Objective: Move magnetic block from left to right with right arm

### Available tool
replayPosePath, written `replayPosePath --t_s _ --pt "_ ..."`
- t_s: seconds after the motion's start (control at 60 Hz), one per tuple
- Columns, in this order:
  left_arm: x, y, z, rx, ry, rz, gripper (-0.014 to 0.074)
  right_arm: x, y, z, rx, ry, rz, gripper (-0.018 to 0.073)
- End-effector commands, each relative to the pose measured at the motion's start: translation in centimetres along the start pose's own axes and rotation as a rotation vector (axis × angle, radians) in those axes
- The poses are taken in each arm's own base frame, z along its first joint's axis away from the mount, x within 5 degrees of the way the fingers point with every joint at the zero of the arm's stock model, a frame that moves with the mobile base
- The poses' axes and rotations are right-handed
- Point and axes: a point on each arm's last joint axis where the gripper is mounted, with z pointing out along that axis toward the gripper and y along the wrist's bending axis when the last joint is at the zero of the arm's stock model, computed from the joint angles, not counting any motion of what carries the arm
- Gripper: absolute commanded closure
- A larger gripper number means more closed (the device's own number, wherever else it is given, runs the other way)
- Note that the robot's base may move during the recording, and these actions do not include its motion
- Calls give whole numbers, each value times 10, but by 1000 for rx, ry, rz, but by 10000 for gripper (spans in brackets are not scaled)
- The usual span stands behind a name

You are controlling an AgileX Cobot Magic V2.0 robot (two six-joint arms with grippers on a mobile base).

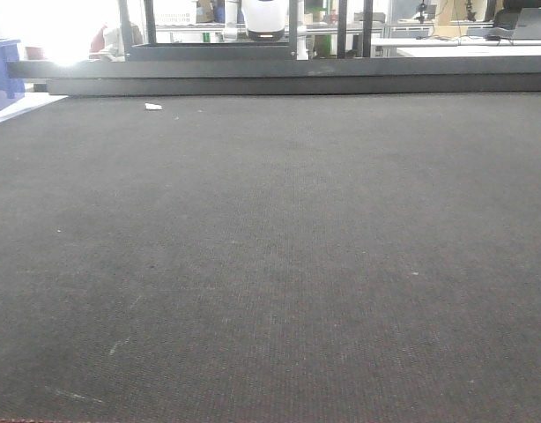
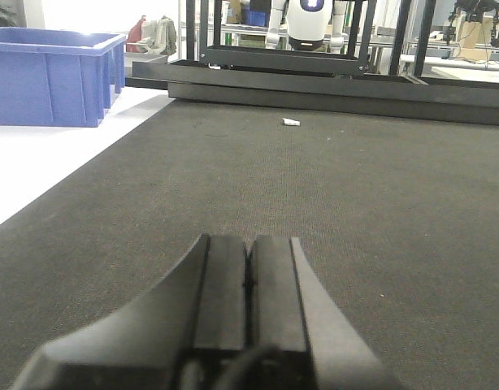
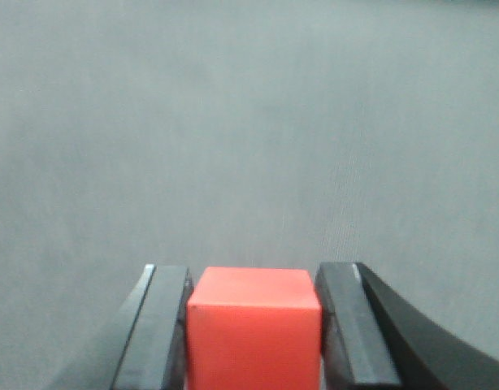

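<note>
Right hand (image 3: 253,280) pinched magnetic block (image 3: 253,341) between both fingers, over dark surface (image 3: 233,122); lifted or resting, couldn't tell. Left hand (image 2: 248,268) pressed together, empty. Risk: block twisting or slipping out if rightward swing too abrupt.

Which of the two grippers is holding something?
The right gripper: the red magnetic block sits between its fingers. The left gripper is shut with nothing in it.

Both arms' jaws are matte black, with flat inner pads (image 3: 171,325) and sloped outer sides.
</note>
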Motion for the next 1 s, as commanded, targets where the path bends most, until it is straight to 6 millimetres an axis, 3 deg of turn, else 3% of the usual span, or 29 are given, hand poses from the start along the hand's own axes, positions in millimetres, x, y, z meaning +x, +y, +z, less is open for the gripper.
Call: replayPosePath --t_s 0.0,0.15,0.983 --pt "-6 0 -1 2 -93 -6 712 -11 0 -21 -8 -167 -14 419" --pt "-6 0 -1 2 -93 -6 713 -8 -2 -38 -14 -241 -9 419" --pt "-6 0 -1 2 -93 -6 712 -7 -2 -38 -13 -238 -9 419"
